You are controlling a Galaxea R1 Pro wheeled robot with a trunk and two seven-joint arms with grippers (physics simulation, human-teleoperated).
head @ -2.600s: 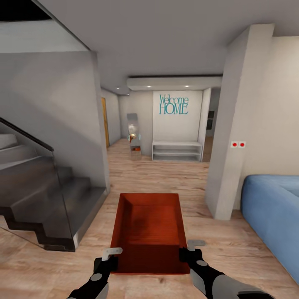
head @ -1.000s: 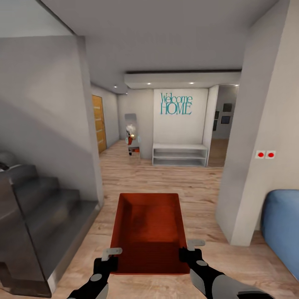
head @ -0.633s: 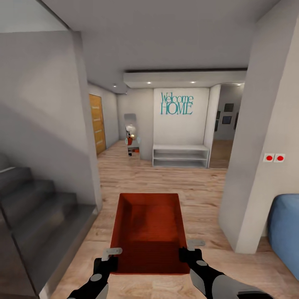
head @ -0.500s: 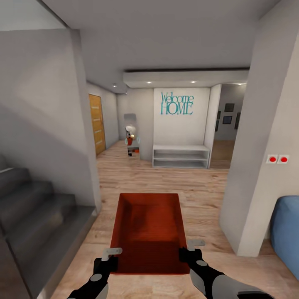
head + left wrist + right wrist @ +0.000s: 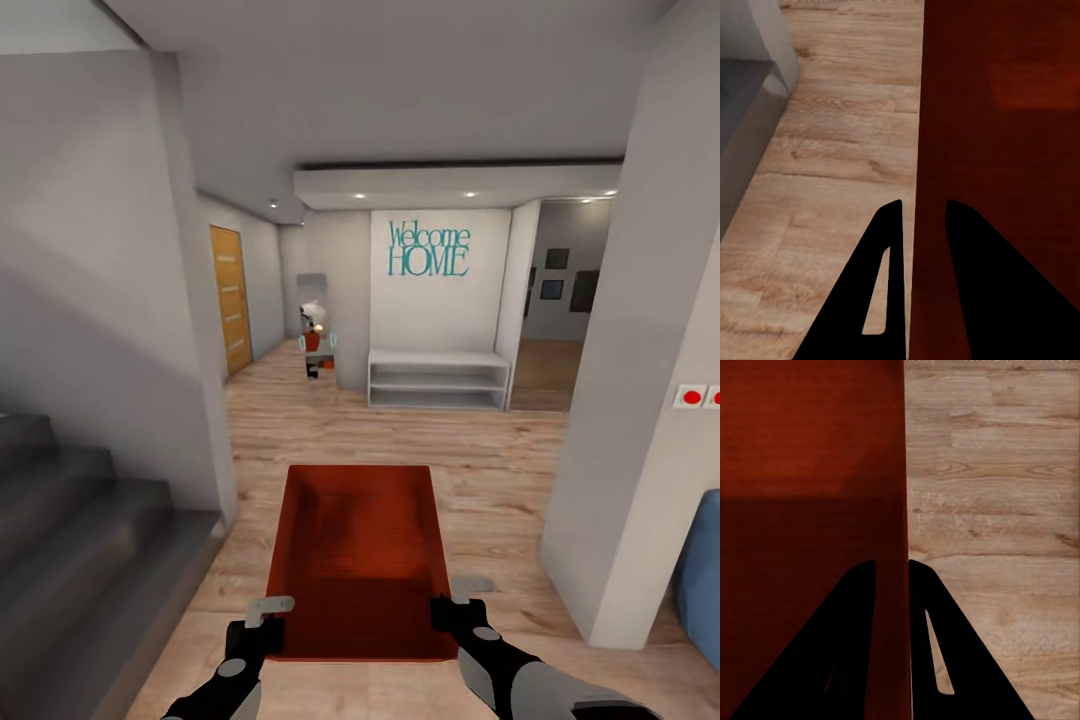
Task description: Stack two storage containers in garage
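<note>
An orange-red rectangular open storage container (image 5: pixel 358 560) is held out in front of the robot, level and above the light wood-plank floor (image 5: pixel 480 470), its long axis pointing down the hallway. The left gripper (image 5: pixel 262 627) has its jaws closed on the container's left side wall near the close corner; in the left wrist view the two dark fingers (image 5: pixel 889 300) straddle that thin wall, one outside over the planks and one inside the container (image 5: pixel 997 150). The right gripper (image 5: pixel 452 608) pinches the right side wall in the same way, and the right wrist view shows its fingers (image 5: pixel 926 645) on either side of the wall's edge, with the container's red interior (image 5: pixel 810 472) to one side and planks on the other.

Grey stair steps (image 5: pixel 70 540) rise at the head view's left, beside a grey wall. Ahead stand a white low open shelf unit (image 5: pixel 438 378), teal lettering "Welcome HOME" (image 5: pixel 428 249) on the white wall above it, and a wooden door (image 5: pixel 230 298) on the left of the hallway. A grey pillar with red round switches (image 5: pixel 698 396) stands at the right, with the edge of a blue sofa (image 5: pixel 700 570) beyond it.
</note>
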